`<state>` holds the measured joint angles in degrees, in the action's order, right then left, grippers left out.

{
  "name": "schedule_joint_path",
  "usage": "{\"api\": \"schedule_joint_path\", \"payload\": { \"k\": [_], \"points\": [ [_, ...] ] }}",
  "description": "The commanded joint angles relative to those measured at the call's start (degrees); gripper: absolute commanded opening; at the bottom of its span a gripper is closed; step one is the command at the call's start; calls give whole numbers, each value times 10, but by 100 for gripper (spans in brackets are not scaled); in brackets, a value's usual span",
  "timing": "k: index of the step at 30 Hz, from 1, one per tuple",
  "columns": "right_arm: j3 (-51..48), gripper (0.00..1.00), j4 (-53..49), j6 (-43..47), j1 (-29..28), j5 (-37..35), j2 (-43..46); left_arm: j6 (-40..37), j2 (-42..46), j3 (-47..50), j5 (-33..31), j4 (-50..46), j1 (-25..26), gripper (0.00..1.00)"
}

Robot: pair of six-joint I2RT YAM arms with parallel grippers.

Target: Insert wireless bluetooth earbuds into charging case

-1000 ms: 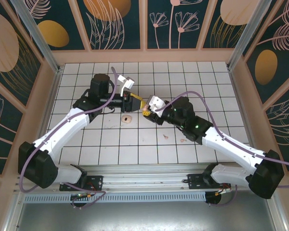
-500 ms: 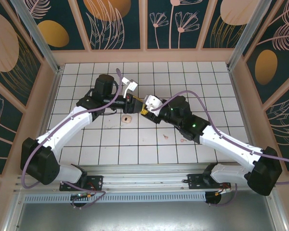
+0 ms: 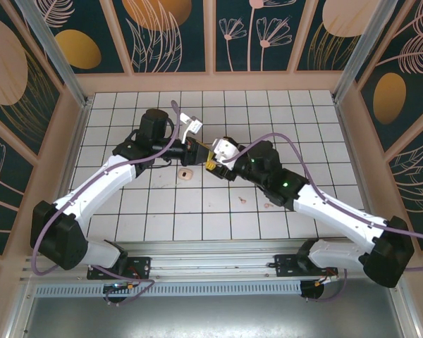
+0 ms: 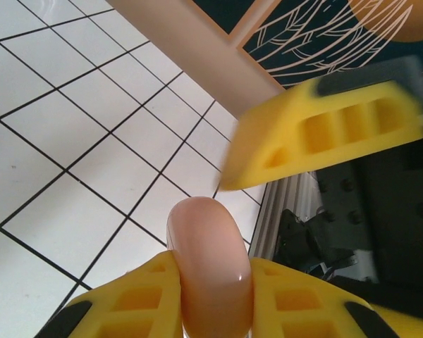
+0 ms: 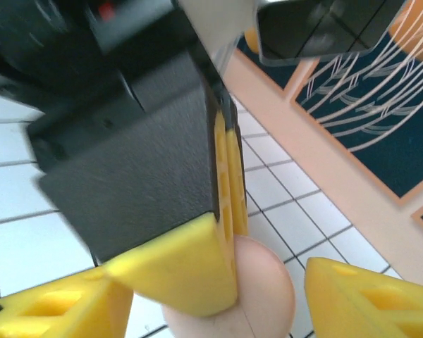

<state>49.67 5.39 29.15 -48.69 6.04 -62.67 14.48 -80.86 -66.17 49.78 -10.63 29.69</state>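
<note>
The charging case [image 4: 210,267] is smooth, glossy pink plastic with a soft sheen. The yellow pads [image 4: 137,299] at the bottom of the frame look matt and rubbery, with moulded hollows. The floor tiles [image 3: 303,120] are glossy white, the arm shells [image 3: 92,190] shiny white plastic, and the bottom rail [image 3: 211,289] ribbed grey metal.

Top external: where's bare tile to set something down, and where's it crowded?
Free: the far rows between the back wall and both grippers; the nearest row between the two arms. Crowded: mid-table, where the left gripper, shut on a pink object, meets the right gripper, with a flat pinkish piece and two earbuds just nearer.
</note>
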Motion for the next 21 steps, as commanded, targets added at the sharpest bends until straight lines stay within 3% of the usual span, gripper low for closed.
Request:
{"api": "schedule_joint_path", "payload": {
  "k": [1,6,9,14,21],
  "points": [
    [-24,69,7,-43,13,68,68,-39,-3,9,34,29,3,12],
    [-44,70,-15,-108,101,239,129,-118,3,17,95,35,2,11],
    [-36,70,-43,-112,143,304,134,-173,14,25,131,38,3,12],
    [7,66,-104,-88,170,368,105,-244,41,47,155,47,3,12],
    [48,62,-128,-70,170,430,49,-274,55,63,178,65,3,13]
  ]
}}
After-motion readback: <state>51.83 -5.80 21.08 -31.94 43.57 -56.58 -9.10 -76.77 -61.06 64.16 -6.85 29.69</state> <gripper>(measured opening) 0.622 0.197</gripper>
